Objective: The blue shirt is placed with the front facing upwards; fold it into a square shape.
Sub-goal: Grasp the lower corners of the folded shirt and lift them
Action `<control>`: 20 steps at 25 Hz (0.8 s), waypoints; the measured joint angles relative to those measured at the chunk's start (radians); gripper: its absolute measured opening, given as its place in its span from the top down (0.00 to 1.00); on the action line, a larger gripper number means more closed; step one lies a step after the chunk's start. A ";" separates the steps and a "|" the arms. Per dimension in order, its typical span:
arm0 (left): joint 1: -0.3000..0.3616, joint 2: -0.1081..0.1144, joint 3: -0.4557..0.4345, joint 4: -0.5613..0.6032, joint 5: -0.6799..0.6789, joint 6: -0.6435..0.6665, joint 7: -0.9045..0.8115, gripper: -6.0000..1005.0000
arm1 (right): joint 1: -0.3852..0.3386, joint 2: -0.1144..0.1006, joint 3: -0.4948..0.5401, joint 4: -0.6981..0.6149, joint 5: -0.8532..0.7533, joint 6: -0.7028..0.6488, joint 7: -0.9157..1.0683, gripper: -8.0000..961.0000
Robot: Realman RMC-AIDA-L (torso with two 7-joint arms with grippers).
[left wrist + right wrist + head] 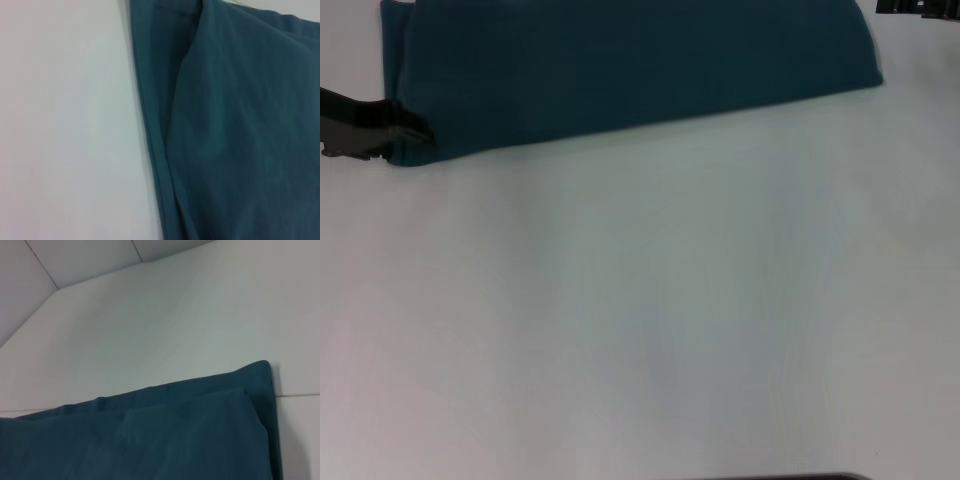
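Note:
The blue shirt [630,65] lies folded in a long band across the far part of the white table [650,300], running out of the head view at the top. Its plain teal cloth shows no lettering. My left gripper [392,132] sits at the band's near left corner, its black fingers touching the cloth there. Only a dark bit of my right gripper [917,6] shows, past the shirt's right end at the upper edge. Stacked layers and a hemmed edge of the shirt [235,140] fill about the right half of the left wrist view. A folded corner of the shirt [165,435] appears in the right wrist view.
White tabletop stretches from the shirt to the near edge, where a dark strip [790,477] shows. In the right wrist view the table's far edge [100,280] runs before pale floor tiles [75,255].

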 joint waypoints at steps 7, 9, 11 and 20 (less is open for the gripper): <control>0.000 -0.001 0.000 -0.002 0.001 -0.004 -0.001 0.57 | 0.000 0.000 0.000 0.000 0.000 0.001 0.000 0.03; 0.000 0.000 0.000 -0.002 0.001 -0.004 -0.001 0.60 | 0.000 -0.001 0.000 0.000 0.000 0.001 0.001 0.03; 0.000 0.001 0.000 -0.002 0.002 -0.004 -0.001 0.65 | 0.000 -0.001 0.000 0.000 0.000 0.001 0.001 0.03; 0.000 0.003 0.000 0.002 0.014 -0.024 0.003 0.73 | 0.000 -0.002 0.001 0.000 0.000 0.001 0.001 0.03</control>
